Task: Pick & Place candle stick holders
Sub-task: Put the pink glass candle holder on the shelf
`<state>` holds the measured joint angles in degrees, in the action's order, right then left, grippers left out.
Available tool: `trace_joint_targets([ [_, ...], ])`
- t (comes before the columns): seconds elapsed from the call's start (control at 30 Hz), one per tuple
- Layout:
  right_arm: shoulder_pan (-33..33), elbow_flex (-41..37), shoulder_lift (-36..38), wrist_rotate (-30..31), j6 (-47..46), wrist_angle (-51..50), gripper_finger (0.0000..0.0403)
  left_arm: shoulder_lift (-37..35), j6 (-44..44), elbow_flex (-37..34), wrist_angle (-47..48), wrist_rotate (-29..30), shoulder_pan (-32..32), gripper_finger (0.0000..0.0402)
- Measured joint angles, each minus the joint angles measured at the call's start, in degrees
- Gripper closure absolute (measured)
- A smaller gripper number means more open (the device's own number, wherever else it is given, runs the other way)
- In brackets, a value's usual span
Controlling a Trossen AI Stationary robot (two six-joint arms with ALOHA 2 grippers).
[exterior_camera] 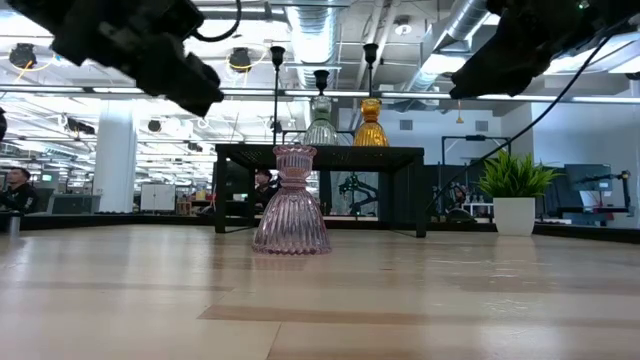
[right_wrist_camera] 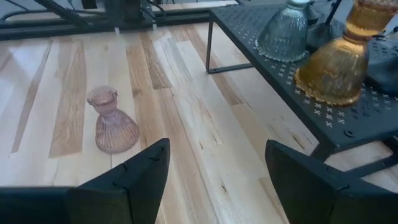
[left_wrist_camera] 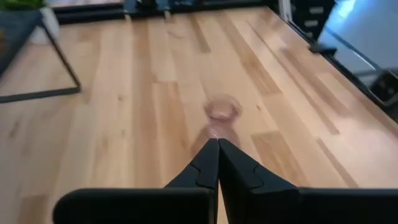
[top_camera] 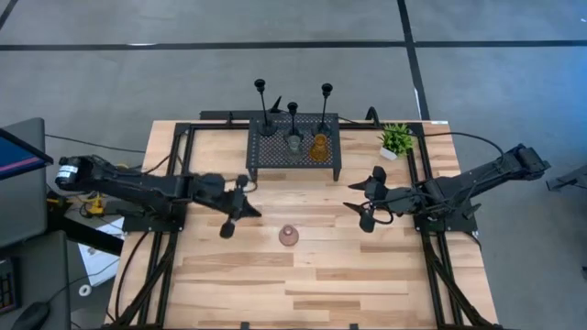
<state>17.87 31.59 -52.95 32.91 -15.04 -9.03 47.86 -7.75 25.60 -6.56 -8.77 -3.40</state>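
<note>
Left end effector [left_wrist_camera: 217,163], pinched shut and empty, hovers near ribbed pink bell-shaped holder [left_wrist_camera: 222,112].

Worktop [top_camera: 303,275]: light wood planks, black frame rails along its edges. Floor [top_camera: 138,73] around worktop: grey concrete, dark lines crossing it. Monitor [top_camera: 18,151] and cables beside worktop's left edge. Beyond worktop's far edge, low view: open industrial hall, exposed silver ducts [exterior_camera: 330,25] and pipes overhead, round hanging lamps [exterior_camera: 22,55], white column [exterior_camera: 115,160] far left. Seated person [exterior_camera: 14,188] beside that column, desks and equipment behind. Lighting bright, even.
</note>
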Motion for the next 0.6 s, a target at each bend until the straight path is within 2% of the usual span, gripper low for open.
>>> trace_joint_targets([
  [0.1, 0.0, 0.0, -1.8, 0.0, 0.2, 1.9, 0.0148, 1.1, -1.6, -2.5, -3.3, 2.5, -3.1, 0.0395],
  [0.27, 0.0, 0.0, -5.4, 0.1, 0.6, 4.7, 0.0148, 4.1, -2.5, -6.0, -11.5, 2.8, -5.8, 0.0393],
  [0.6, -0.4, 0.0, -6.9, 0.1, 3.4, 7.9, 0.0148, 13.4, -0.7, -7.5, -19.7, 3.0, -6.2, 0.0384],
])
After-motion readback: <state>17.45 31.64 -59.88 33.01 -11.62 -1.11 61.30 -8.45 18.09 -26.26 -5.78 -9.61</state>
